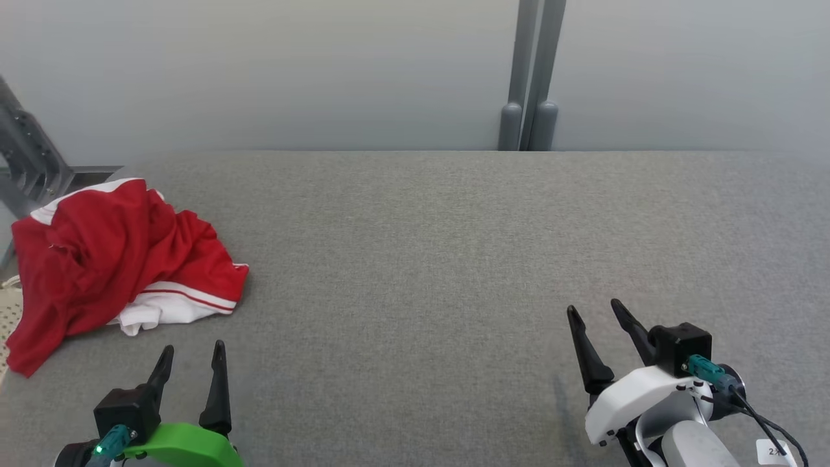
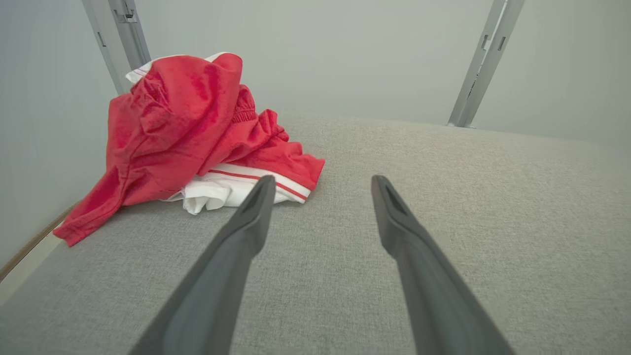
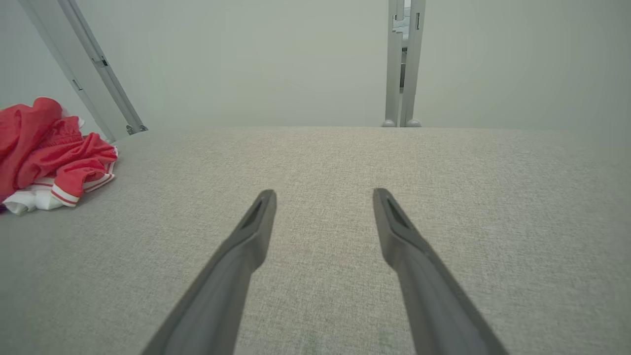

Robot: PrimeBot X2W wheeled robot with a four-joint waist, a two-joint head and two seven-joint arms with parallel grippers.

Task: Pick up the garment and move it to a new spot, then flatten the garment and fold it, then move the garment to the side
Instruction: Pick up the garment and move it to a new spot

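Garment (image 1: 117,259) lies loose in a crumpled heap at the far left of the grey cloth-covered table (image 1: 421,227). It is red, with white bands and thin red stripes at its hems, and one red corner trails toward the table's near left edge. The left gripper (image 1: 194,346) sits at the lower left of the head view with a green cover on its wrist. Its two dark fingers are spread wide, grasping nothing, and point up the view toward the heap. Their tips are near the white hem but apart from it, with a strip of grey cloth between. In the left wrist view the garment rises ahead and to the left of the parted fingers, its white band lowest and its red folds piled above. The right gripper (image 1: 592,306) sits at the lower right on a white wrist, where a dark cable runs from a teal plug. Its fingers are likewise released and wide apart, leaning a little to the left over bare cloth, well apart from the garment — in the right wrist view the red heap shows only at the far left edge. Beyond both grippers the grey table runs back to a pale wall. A twin grey upright post (image 1: 532,78) stands at the table's back edge, right of centre, and a slanted grey metal strut (image 1: 26,162) rises behind the garment at the left.
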